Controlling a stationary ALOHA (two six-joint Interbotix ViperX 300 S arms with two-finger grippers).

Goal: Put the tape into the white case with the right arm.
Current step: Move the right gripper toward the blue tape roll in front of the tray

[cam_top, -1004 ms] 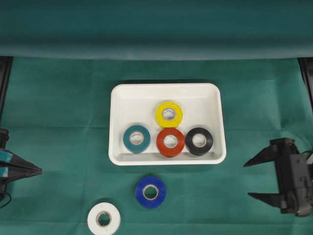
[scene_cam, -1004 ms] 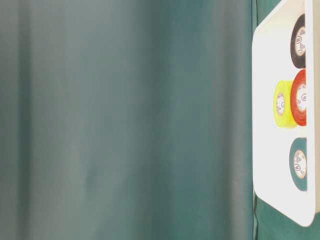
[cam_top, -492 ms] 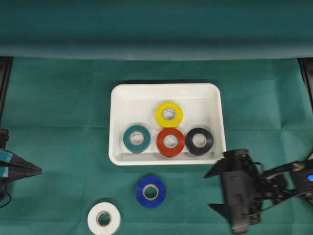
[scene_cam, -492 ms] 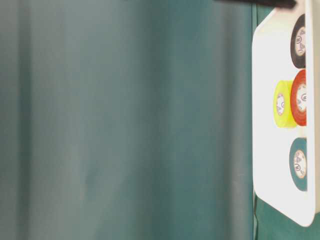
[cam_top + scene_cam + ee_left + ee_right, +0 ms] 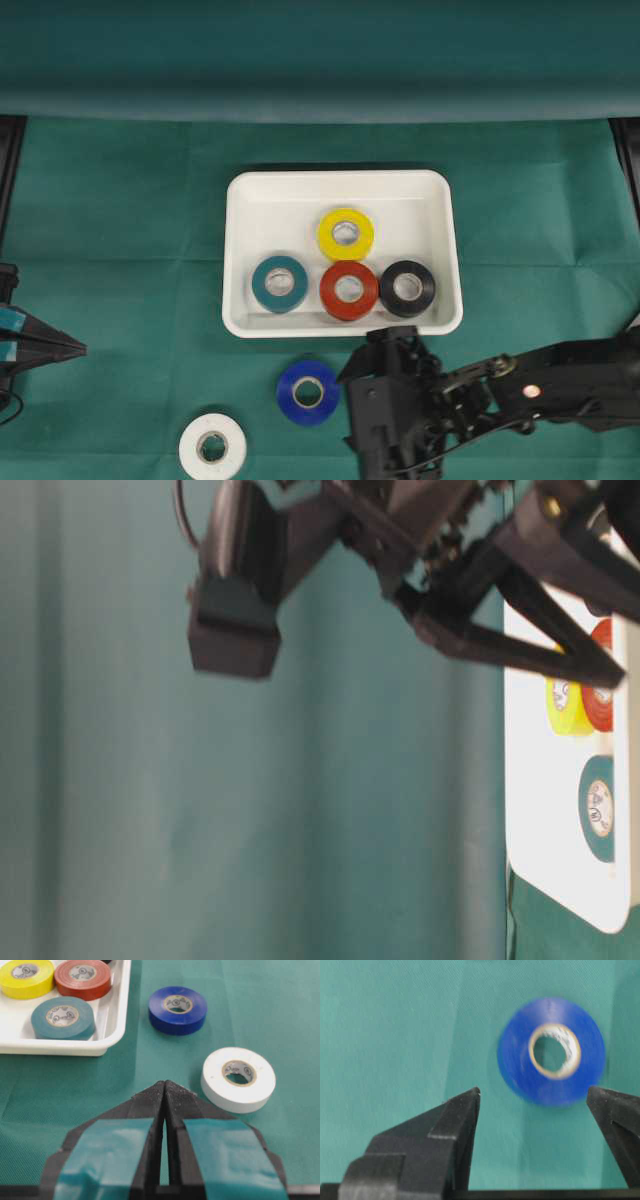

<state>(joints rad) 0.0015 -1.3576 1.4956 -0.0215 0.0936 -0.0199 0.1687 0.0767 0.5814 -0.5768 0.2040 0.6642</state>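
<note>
The white case (image 5: 340,190) lies mid-table holding yellow (image 5: 345,234), teal (image 5: 279,284), red (image 5: 348,290) and black (image 5: 407,288) tape rolls. On the cloth in front of it lie a blue tape roll (image 5: 308,391) and a white one (image 5: 212,446). My right gripper (image 5: 345,412) hovers open just right of the blue roll. In the right wrist view the blue roll (image 5: 517,1067) sits just ahead of the spread tips of that gripper (image 5: 534,1092), touching neither. My left gripper (image 5: 75,347) rests shut and empty at the left edge, with its closed tips (image 5: 164,1085) near the white roll (image 5: 238,1077).
Green cloth covers the table, and a curtain hangs behind it. The case's front rim (image 5: 340,328) runs just behind the right gripper. In the table-level view the black right arm's fingers (image 5: 520,645) pass in front of the case (image 5: 530,780).
The right arm has swept leftward from the table's right edge to beside the blue roll, staying open. The left gripper and all the rolls have stayed put.
</note>
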